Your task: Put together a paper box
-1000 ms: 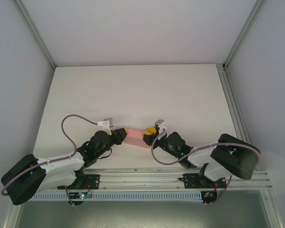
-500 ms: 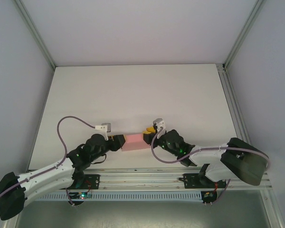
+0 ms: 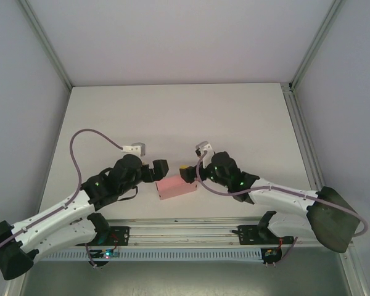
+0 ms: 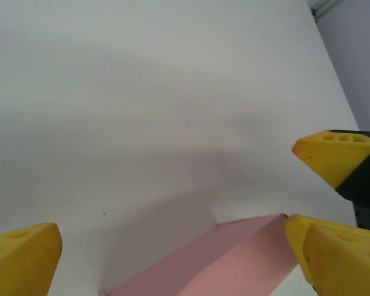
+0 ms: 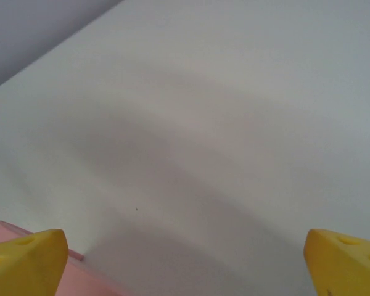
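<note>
the pink paper box (image 3: pixel 177 187) lies close to the near edge of the table (image 3: pixel 172 117), between the arms. the left gripper (image 3: pixel 161 169) and right gripper (image 3: pixel 186 174) sit at its far corners, both spread wide and holding nothing. bare tabletop stretches beyond.

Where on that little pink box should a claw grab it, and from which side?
Probably across its two long sides, near mid-length, coming down from above: the paper box lies flat on the table, and those sides look straight and parallel.
</note>
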Robot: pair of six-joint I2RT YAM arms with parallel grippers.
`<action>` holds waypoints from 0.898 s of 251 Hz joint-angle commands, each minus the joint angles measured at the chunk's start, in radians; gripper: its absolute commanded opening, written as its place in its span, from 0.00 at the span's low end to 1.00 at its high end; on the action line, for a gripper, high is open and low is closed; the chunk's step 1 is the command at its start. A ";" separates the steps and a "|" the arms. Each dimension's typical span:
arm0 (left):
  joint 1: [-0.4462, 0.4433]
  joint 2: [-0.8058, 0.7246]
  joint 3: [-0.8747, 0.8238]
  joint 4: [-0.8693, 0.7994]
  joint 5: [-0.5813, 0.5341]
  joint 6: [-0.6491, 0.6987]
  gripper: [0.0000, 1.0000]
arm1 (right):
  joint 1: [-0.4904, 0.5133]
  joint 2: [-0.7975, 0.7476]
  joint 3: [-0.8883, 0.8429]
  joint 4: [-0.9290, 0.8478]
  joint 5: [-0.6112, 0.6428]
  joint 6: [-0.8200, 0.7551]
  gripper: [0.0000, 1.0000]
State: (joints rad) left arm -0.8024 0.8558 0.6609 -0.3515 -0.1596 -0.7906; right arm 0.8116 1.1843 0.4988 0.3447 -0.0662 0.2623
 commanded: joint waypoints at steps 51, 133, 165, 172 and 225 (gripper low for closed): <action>0.229 0.274 0.270 -0.370 -0.096 0.002 1.00 | -0.046 0.082 0.211 -0.416 -0.647 -0.918 0.98; 0.399 0.237 0.187 -0.318 -0.109 0.030 1.00 | 0.001 0.319 0.520 -0.879 -0.446 -1.202 0.95; 0.434 0.191 0.135 -0.314 -0.125 0.019 1.00 | 0.046 0.367 0.563 -0.954 -0.380 -1.214 0.92; 0.441 0.185 0.126 -0.314 -0.127 0.019 1.00 | 0.053 0.373 0.564 -0.957 -0.364 -1.215 0.92; 0.461 0.176 0.112 -0.330 -0.124 0.016 1.00 | 0.078 0.434 0.605 -0.924 -0.187 -1.140 0.56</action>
State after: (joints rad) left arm -0.3580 1.0424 0.7792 -0.6460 -0.2562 -0.7815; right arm 0.8814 1.5902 1.0534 -0.5476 -0.3832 -0.8913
